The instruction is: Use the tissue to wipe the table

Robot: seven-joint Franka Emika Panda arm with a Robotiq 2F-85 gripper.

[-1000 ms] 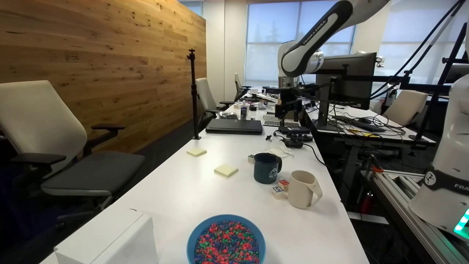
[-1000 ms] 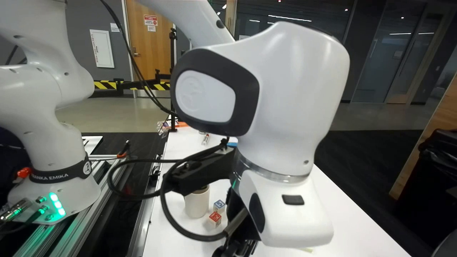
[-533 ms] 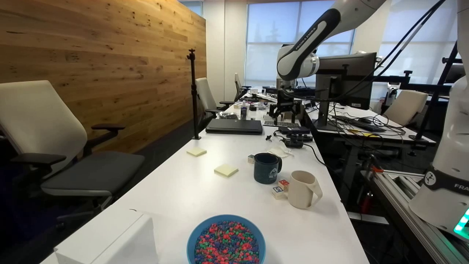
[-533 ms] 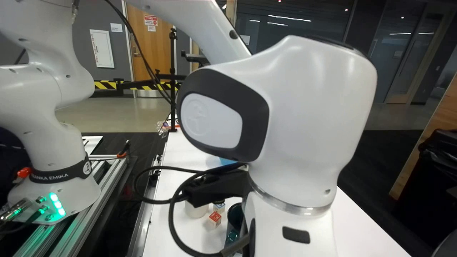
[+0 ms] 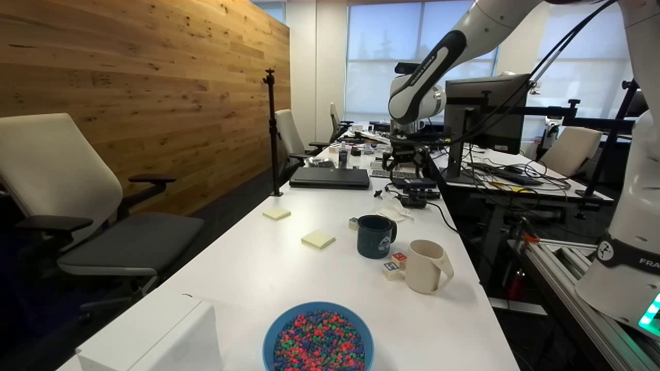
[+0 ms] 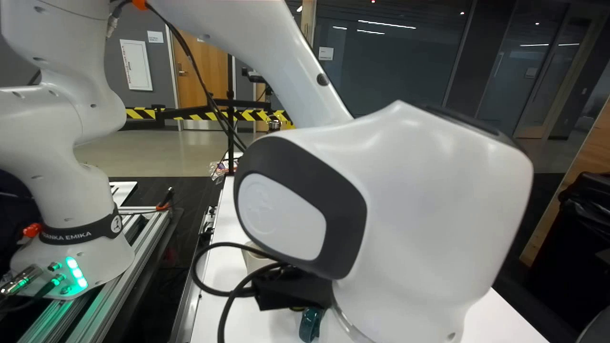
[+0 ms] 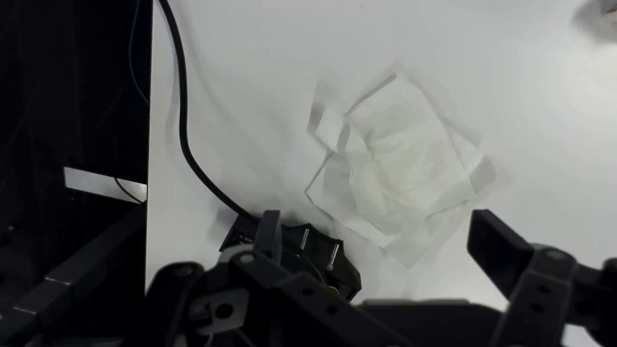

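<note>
The white tissue (image 7: 409, 159) lies loosely crumpled on the white table (image 7: 250, 58) in the wrist view. In an exterior view it also shows (image 5: 394, 212), flat on the table (image 5: 247, 278) behind the dark mug. My gripper (image 7: 376, 224) is open and empty, its two dark fingers wide apart; the near edge of the tissue shows between and ahead of them. In an exterior view the gripper (image 5: 406, 174) hangs above the table, beyond the tissue. In the view from behind the arm (image 6: 405, 200), gripper and tissue are hidden.
A black device (image 7: 318, 255) with a cable (image 7: 182, 96) lies by the left finger, near the table edge. A dark mug (image 5: 375, 239), beige mug (image 5: 425, 268), letter blocks (image 5: 392, 270), sticky notes (image 5: 318, 239), black laptop (image 5: 330, 178) and blue bowl (image 5: 273, 335) stand on the table.
The arm has come lower and moved away from the mugs, toward the camera in the view behind it. The gripper has turned, so its spread fingers show differently. The tissue has not moved.
</note>
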